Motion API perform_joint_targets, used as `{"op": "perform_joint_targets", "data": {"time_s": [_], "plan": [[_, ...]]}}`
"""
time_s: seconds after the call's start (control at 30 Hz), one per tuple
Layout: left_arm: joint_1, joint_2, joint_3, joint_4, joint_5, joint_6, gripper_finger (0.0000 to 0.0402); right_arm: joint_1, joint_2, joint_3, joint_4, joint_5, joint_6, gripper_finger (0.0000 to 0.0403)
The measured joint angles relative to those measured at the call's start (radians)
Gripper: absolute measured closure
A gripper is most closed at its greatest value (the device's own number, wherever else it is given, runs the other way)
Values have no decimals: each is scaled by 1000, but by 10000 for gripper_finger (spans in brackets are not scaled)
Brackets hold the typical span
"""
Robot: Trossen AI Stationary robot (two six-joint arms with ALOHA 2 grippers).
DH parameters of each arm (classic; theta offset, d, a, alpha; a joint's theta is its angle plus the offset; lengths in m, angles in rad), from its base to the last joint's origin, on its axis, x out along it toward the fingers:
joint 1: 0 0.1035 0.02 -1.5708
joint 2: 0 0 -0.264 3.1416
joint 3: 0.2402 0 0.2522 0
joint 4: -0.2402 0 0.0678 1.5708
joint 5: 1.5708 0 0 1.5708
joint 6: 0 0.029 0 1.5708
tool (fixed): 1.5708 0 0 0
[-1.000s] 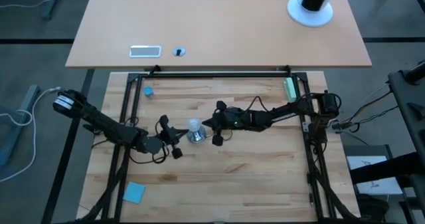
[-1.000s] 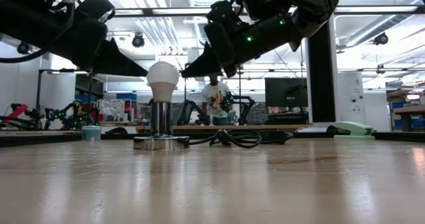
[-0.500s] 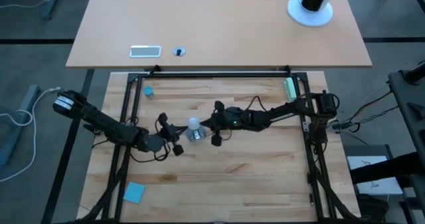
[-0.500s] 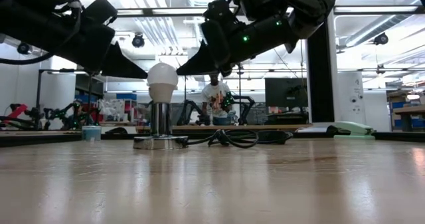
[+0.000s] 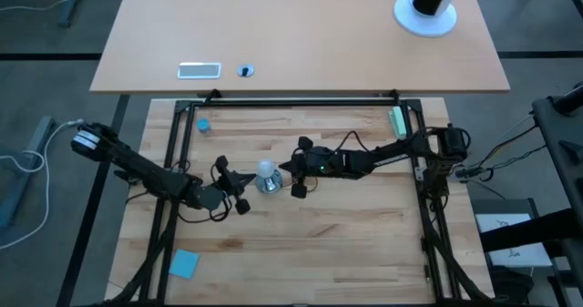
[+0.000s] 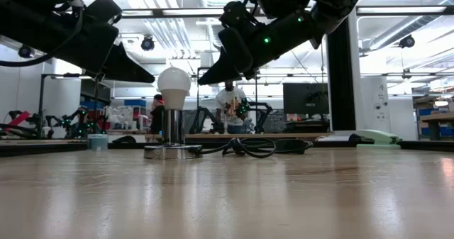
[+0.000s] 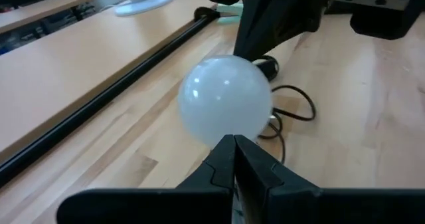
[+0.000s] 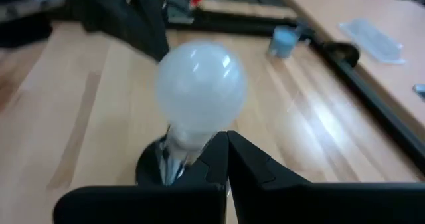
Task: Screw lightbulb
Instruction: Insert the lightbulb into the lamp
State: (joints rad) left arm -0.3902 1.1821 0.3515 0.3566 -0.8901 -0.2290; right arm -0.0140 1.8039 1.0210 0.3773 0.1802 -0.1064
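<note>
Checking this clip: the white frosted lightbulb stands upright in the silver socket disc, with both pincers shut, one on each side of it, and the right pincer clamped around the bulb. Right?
Not quite. The right pincer is shut but holds nothing; the low view shows its tip beside the white frosted lightbulb, apart from it. The rest stands.

One camera looks straight down on the whole table point(image 5: 301, 243), another sits at tabletop height facing the room, and both wrist cameras look from close range, from opposite sides, at the lightbulb point(image 5: 265, 171) all four views share.
</note>
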Motion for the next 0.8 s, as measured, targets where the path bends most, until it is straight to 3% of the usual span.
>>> {"op": "perform_joint_targets", "data": {"time_s": [0.8], "plan": [[29,6,-1,-15,-71,-23,402,32,73,69,-4,-83,17,403]]}}
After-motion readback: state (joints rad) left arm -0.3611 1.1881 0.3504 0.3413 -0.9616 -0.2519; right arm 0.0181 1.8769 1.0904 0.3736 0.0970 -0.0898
